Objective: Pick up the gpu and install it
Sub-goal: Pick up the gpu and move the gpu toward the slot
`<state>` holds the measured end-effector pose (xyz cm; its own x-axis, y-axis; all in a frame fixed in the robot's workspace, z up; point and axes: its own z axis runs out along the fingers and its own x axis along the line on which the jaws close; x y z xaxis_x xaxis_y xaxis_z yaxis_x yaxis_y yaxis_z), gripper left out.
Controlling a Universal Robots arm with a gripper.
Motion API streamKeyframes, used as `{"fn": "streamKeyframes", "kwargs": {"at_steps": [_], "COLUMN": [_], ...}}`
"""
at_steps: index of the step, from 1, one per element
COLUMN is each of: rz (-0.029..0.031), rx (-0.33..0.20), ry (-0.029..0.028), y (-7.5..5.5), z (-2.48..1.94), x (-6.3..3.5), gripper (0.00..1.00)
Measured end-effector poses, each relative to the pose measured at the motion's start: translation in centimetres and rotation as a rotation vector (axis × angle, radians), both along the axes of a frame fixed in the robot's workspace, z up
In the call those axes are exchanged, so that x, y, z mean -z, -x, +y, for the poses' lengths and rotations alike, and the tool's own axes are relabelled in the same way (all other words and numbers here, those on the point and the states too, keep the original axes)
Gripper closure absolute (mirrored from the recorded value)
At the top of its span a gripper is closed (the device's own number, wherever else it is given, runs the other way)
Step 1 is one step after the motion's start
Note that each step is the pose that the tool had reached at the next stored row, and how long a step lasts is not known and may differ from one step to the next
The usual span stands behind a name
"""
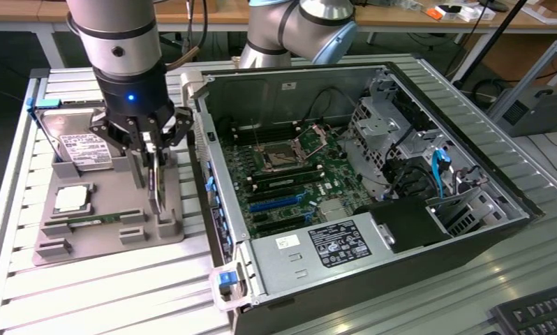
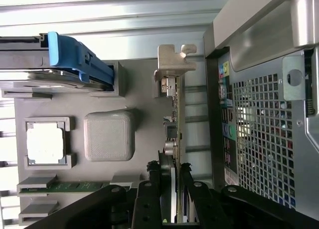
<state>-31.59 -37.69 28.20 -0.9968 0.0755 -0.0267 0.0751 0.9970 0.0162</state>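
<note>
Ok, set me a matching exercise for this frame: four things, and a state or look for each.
1 gpu
2 hard drive
3 memory stick
4 computer case

A side open, motherboard showing
B short green strip standing on its long edge in the grey holder
C standing on edge between the jaws
D boxy, white label on top

Pairs: 1-C, 2-D, 3-B, 4-A

Materials – mostly metal, matt plastic
gpu (image 2: 174, 104) bracket bare silvery metal; holder (image 1: 111, 244) matt grey plastic; case (image 2: 264, 139) perforated sheet metal – table (image 1: 120, 293) ribbed metal.
</note>
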Motion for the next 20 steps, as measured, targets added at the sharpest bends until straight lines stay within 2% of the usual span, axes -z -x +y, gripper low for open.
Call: {"fn": "streamKeyframes", "kwargs": {"at_steps": [20], "rz": [0.0001], "rx": [0.000], "ry": [0.0000], "y": [0.0], "z": [0.00], "x": [-1.10], "gripper": [0.73]}}
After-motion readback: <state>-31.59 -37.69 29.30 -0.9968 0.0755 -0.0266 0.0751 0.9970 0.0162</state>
